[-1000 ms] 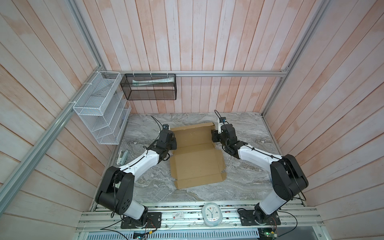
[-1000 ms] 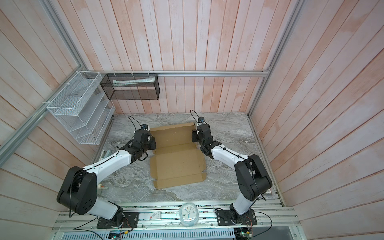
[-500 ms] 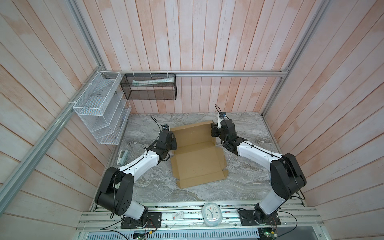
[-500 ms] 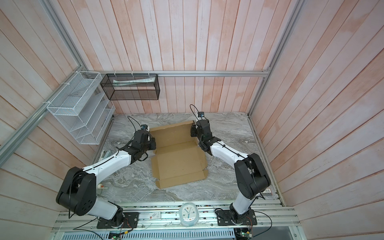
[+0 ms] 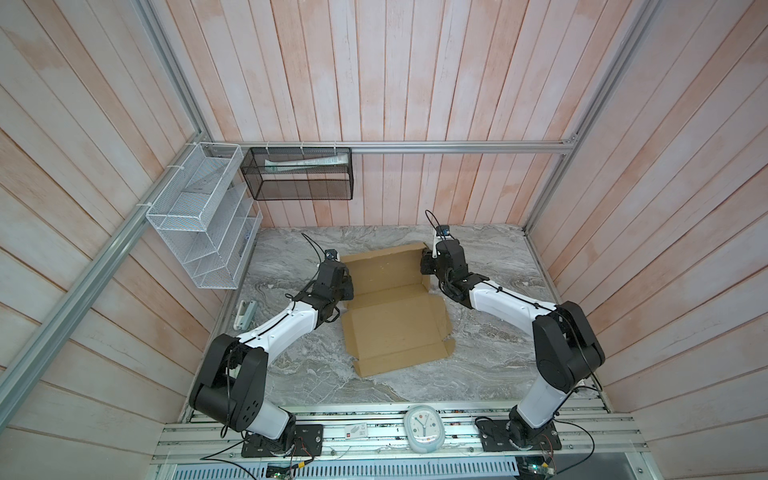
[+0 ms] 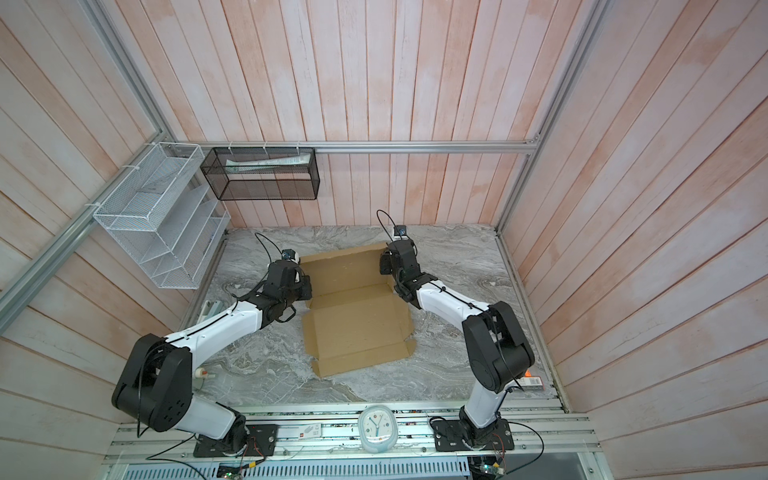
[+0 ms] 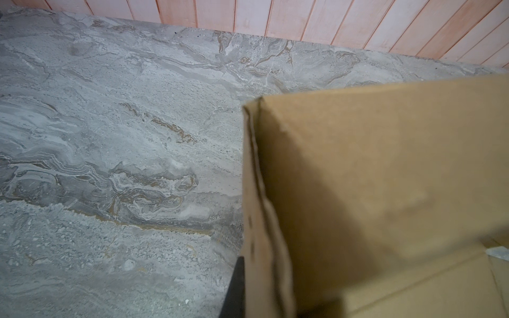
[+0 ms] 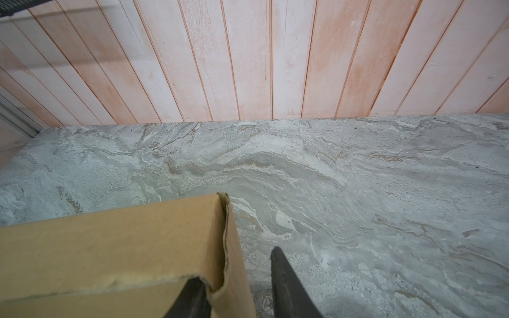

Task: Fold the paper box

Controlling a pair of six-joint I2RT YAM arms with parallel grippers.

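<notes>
paper box [image 5: 395, 328] sits in the middle of the table [image 5: 490, 357], front half flat, rear panel tilted up; left fingers [image 7: 234, 286] clenched on its side wall; right fingers [image 8: 286, 286] straddle the opposite wall, gap visible, not gripping yet; risk: one-sided hold twists the panel, or right closes on the ragged corner and crushes it; flat half may also skid
</notes>
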